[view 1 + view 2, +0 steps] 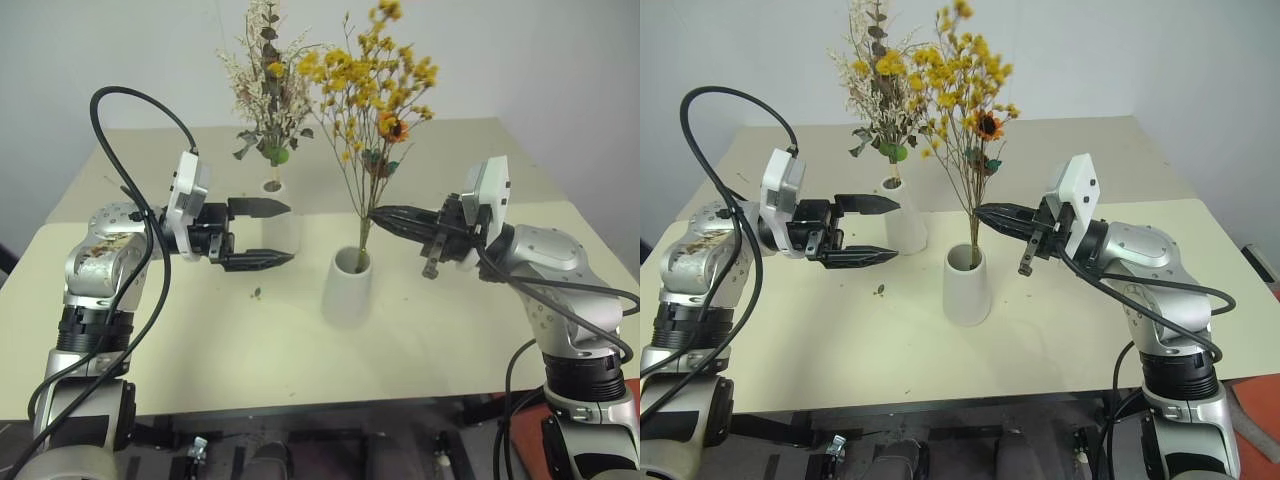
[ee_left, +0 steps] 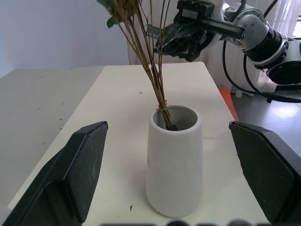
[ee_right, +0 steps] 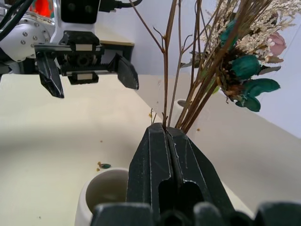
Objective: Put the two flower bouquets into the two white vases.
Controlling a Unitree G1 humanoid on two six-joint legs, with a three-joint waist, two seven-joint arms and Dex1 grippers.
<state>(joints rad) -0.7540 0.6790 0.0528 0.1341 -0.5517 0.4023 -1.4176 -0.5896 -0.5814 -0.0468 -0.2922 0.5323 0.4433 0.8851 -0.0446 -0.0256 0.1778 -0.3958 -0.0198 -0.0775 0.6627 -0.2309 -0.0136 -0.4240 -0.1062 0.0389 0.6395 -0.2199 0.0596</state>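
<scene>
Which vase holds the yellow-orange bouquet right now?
On the cream table, two white vases stand between the grippers. It is the nearer, shorter vase with the wide mouth; the tall slim vase behind holds cream-white sprigs.

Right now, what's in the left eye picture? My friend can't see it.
The right gripper pinches the yellow flower bouquet stems, which stand in the short white vase. The open left gripper waits by the tall vase holding cream sprigs.
</scene>
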